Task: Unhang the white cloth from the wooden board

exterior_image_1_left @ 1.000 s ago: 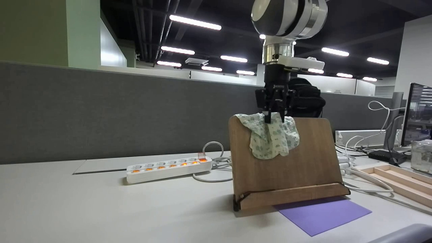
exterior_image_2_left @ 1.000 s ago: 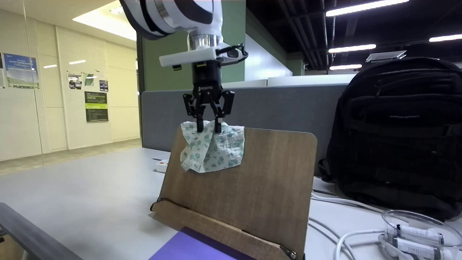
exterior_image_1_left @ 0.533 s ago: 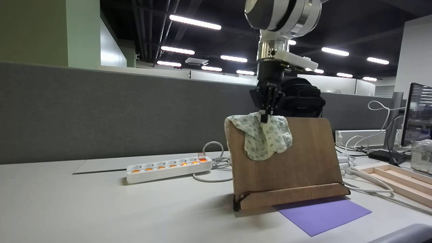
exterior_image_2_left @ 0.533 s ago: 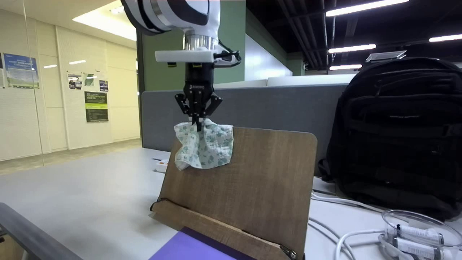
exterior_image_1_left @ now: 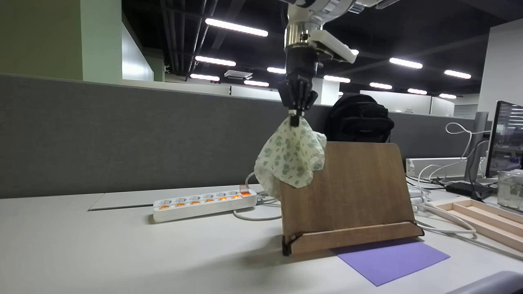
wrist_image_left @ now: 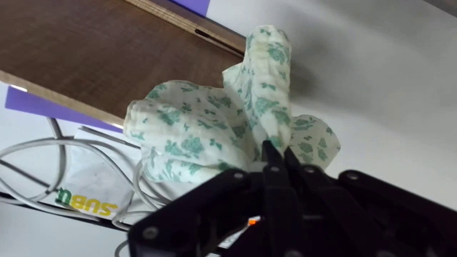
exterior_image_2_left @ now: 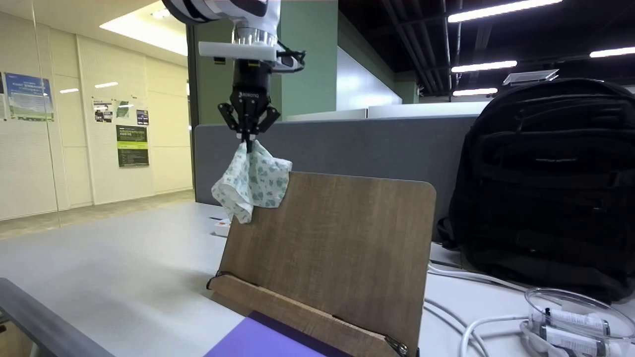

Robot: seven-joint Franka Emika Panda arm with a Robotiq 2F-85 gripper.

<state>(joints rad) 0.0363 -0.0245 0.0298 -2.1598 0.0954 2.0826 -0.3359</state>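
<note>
Fold of white cloth (exterior_image_1_left: 291,157) pinched, corner of wooden board (exterior_image_1_left: 355,188) left to clear

We're seeing the cloth hanging in folds from the gripper (exterior_image_2_left: 248,145), its long axis running roughly straight down, its bulk lying below the fingers (wrist_image_left: 273,159). These are standing nearly together, pinching a gathered peak of fabric above the board's top edge. In both exterior views the cloth's right part is overlapping the board's upper left corner, while its left part is hanging out past the left edge. Whether fabric is touching wood there, we aren't able to tell.

That corner is what the coming move is turning on. We're judging the unhanging as nearly done, up and left looking like the short way out; going right would be dragging the hem across the board. A low fold snagging on the edge is our main worry.

Further out: board is leaning back on the desk (exterior_image_1_left: 102,253), purple sheet (exterior_image_1_left: 392,261) poking out at its near side, power strip (exterior_image_1_left: 204,207) lying to the left, backpack (exterior_image_2_left: 545,198) standing on the far side.
</note>
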